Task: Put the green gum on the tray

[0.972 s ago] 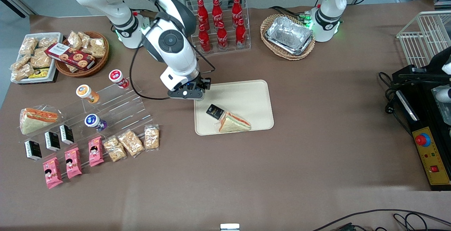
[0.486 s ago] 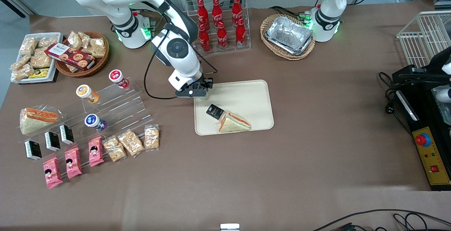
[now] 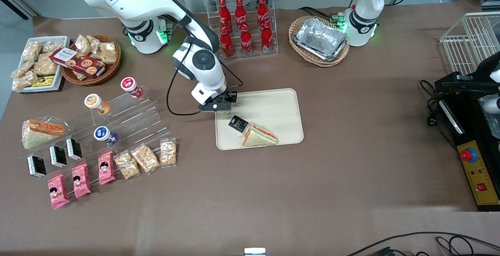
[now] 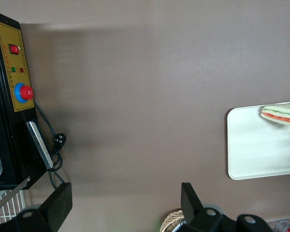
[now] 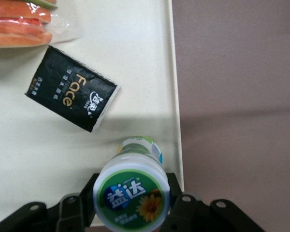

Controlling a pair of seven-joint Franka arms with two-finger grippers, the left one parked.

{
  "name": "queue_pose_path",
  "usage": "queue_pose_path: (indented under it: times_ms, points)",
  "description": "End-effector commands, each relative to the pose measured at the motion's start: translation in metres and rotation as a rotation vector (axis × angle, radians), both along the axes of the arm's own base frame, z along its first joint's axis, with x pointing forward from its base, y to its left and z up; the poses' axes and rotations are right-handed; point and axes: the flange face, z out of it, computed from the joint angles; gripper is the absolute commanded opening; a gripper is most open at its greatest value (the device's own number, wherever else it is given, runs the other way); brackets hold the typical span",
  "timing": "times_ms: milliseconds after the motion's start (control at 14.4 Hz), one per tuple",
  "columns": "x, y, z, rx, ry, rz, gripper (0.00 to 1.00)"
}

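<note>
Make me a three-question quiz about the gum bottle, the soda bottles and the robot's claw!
1. Where is the green gum? A over the tray's edge B in a basket C on the clear steps
2. How many red cola bottles? A four B six C nine
3. The gripper is: A open and empty B shut on the gum C parked by the foil tray

Answers: 1 A, the wrist view shows it above the tray rim. 2 B, six stand in the rack. 3 B, the fingers clamp the bottle.
</note>
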Motion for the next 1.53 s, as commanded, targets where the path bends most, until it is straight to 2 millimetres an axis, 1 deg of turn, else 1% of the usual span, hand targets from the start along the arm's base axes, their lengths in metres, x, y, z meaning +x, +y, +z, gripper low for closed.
queue_pose_path:
  times_ms: [0, 69, 139, 278, 347, 417, 556, 625, 694, 764, 833, 903, 972, 1111, 1250, 1319, 1458]
  points:
    - [0.004, 0.004, -0.006, 0.019, -0.019, -0.009, 0.42]
    - [0.004, 0.004, -0.006, 0.019, -0.019, -0.009, 0.83]
    - [0.004, 0.004, -0.005, 0.019, -0.020, -0.009, 1.00]
    - [0.006, 0.003, 0.001, 0.018, -0.028, -0.012, 1.00]
    - [0.009, 0.002, 0.013, 0.022, -0.049, -0.011, 1.00]
    - [0.012, 0.000, 0.032, 0.020, -0.075, -0.017, 1.00]
    - [0.016, -0.014, 0.074, -0.061, -0.087, -0.023, 1.00]
    - [0.025, -0.021, 0.098, -0.076, -0.080, -0.046, 1.00]
    - [0.026, -0.023, 0.123, -0.072, -0.053, -0.051, 1.00]
    - [0.034, -0.035, 0.150, -0.059, -0.027, -0.057, 1.00]
    - [0.042, -0.053, 0.172, -0.051, -0.009, -0.042, 1.00]
    - [0.051, -0.075, 0.190, -0.047, -0.004, -0.023, 1.00]
    - [0.063, -0.104, 0.204, -0.045, -0.005, -0.019, 1.00]
    - [0.088, -0.173, 0.230, -0.041, -0.009, -0.012, 1.00]
    - [0.113, -0.246, 0.253, -0.037, -0.003, 0.009, 1.00]
    - [0.123, -0.282, 0.270, -0.033, 0.000, -0.005, 1.00]
    - [0.138, -0.340, 0.301, -0.040, -0.004, -0.019, 1.00]
